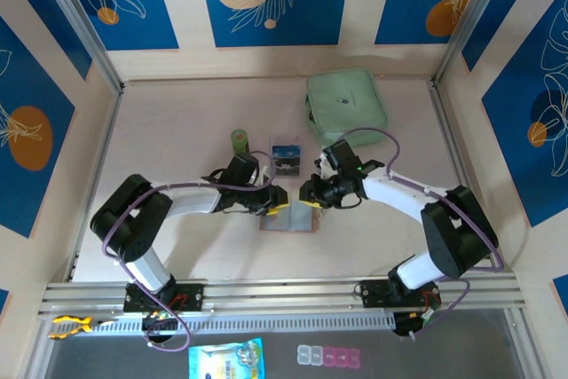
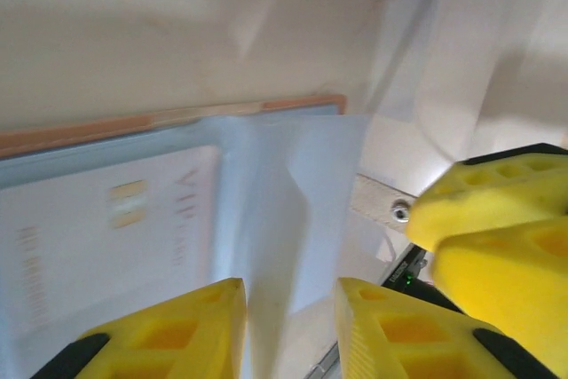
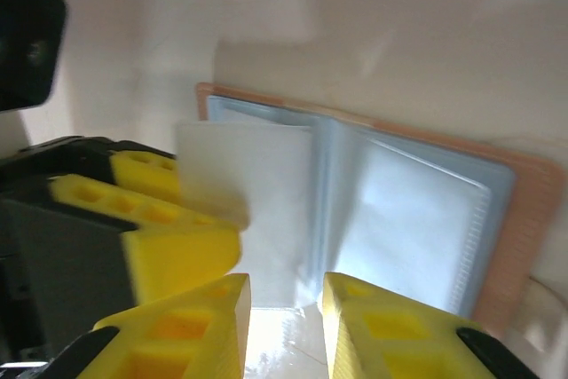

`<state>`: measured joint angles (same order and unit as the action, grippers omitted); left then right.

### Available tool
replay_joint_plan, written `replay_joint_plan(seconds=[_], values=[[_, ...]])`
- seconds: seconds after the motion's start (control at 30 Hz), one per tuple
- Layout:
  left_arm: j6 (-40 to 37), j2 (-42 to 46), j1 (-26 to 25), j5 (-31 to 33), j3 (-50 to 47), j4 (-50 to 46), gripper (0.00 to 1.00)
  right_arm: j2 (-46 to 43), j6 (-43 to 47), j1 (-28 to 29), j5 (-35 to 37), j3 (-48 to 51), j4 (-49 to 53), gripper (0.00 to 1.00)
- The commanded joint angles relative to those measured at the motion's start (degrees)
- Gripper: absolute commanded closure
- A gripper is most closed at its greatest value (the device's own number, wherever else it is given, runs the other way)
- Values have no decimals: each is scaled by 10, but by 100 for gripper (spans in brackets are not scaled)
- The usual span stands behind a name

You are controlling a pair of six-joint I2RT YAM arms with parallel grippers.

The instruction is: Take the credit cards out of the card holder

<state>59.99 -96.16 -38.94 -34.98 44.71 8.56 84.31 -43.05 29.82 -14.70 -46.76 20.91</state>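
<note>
Left tool (image 2: 288, 299) over crosswise card holder (image 3: 417, 210)

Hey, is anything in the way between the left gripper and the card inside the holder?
Yes. A raised clear sleeve leaf stands between the left gripper's jaws, and the card lies beside it, inside a clear pocket of the card holder.

Card holder (image 1: 288, 221) open flat, mid table (image 1: 186, 122); tan rim, grey-clear pocket leaves, one raised. Pale card (image 2: 115, 237), gold chip, pocketed.
</note>
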Motion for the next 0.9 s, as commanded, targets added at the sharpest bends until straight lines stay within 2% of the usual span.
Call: replay_joint_plan(seconds=[0.0, 0.23, 0.5, 0.87], values=[[2, -18, -14, -17, 34, 0, 66, -26, 17, -13, 17, 15, 49, 69], [8, -66, -38, -24, 76, 12, 62, -51, 22, -32, 16, 29, 69, 66], [0, -81, -40, -18, 75, 8, 58, -78, 6, -31, -2, 46, 61, 66], [-3, -76, -40, -11, 62, 13, 56, -24, 8, -22, -53, 13, 37, 60]])
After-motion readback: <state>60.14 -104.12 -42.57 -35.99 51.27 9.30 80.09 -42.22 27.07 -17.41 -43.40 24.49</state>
